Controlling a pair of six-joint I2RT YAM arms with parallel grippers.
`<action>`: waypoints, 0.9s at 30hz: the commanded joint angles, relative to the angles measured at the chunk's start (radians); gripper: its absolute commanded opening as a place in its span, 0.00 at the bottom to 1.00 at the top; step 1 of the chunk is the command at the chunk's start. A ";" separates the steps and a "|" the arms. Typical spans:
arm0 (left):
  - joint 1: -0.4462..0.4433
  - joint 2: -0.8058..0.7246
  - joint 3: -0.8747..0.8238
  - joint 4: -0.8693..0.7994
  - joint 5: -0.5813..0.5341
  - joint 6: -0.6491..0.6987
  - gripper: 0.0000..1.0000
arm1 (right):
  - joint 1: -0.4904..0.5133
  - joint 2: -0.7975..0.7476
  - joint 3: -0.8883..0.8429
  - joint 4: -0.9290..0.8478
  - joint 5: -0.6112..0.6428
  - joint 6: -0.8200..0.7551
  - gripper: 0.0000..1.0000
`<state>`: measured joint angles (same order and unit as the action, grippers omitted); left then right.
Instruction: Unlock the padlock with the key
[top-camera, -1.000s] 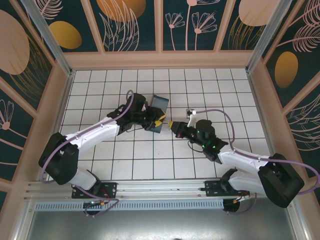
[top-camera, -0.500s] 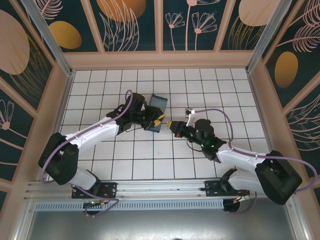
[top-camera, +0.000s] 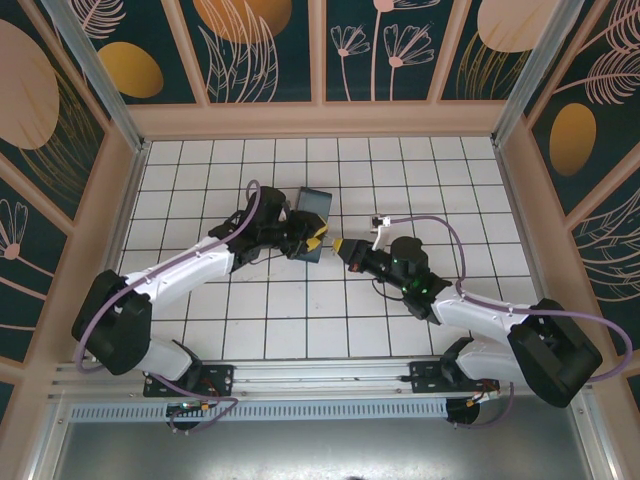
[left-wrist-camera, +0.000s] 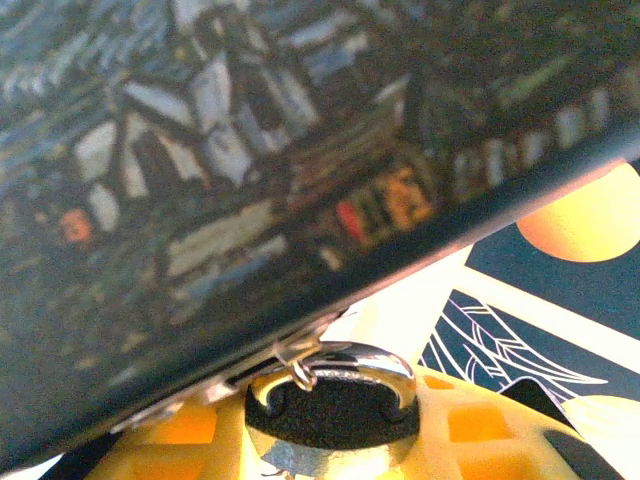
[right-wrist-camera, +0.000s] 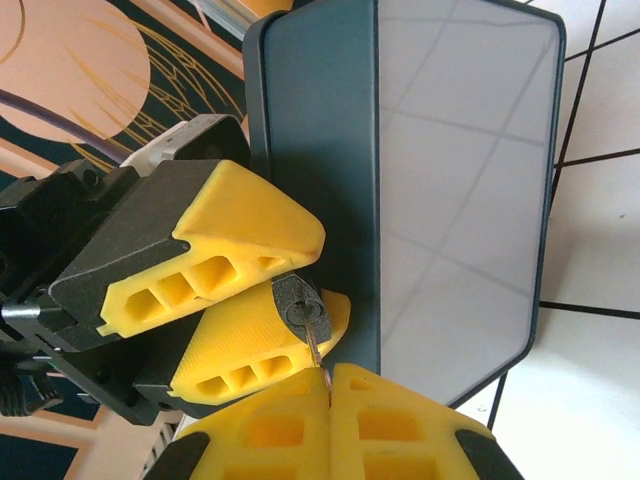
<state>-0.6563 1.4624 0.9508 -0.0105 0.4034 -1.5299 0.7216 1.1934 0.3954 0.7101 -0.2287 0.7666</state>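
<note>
The padlock (right-wrist-camera: 303, 310) is a small dark body with a round keyhole facing my right wrist camera. My left gripper (left-wrist-camera: 335, 432) is shut on it, yellow fingers (right-wrist-camera: 222, 238) above and below. Its silvery shackle (left-wrist-camera: 365, 361) hooks through a small loop on the edge of the dark swirl-painted box (left-wrist-camera: 250, 180). My right gripper (right-wrist-camera: 329, 375) is shut on the key (right-wrist-camera: 316, 349), whose thin blade reaches up into the keyhole. From above, the left gripper (top-camera: 315, 243) and right gripper (top-camera: 342, 248) meet tip to tip beside the box (top-camera: 312, 206).
The box's plain grey face (right-wrist-camera: 455, 190) stands upright just right of the padlock. White tiled floor (top-camera: 300, 320) lies around both arms. Wooden-framed painted walls (top-camera: 320, 115) close in the back and both sides.
My right gripper has barely moved, leaving the gap between the tips about the same. The left arm and box have shifted only slightly.
</note>
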 joint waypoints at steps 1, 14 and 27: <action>-0.005 -0.027 -0.002 0.089 0.028 -0.014 0.21 | 0.001 0.003 0.011 0.108 -0.030 0.027 0.00; -0.005 -0.038 -0.007 0.084 0.030 -0.026 0.21 | 0.034 0.033 0.042 0.161 -0.051 -0.020 0.00; -0.005 -0.050 -0.023 0.085 0.021 -0.044 0.21 | 0.076 -0.001 0.033 0.148 0.016 -0.117 0.00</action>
<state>-0.6506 1.4311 0.9291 0.0006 0.3851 -1.5600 0.7643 1.2106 0.3958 0.7631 -0.1898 0.6964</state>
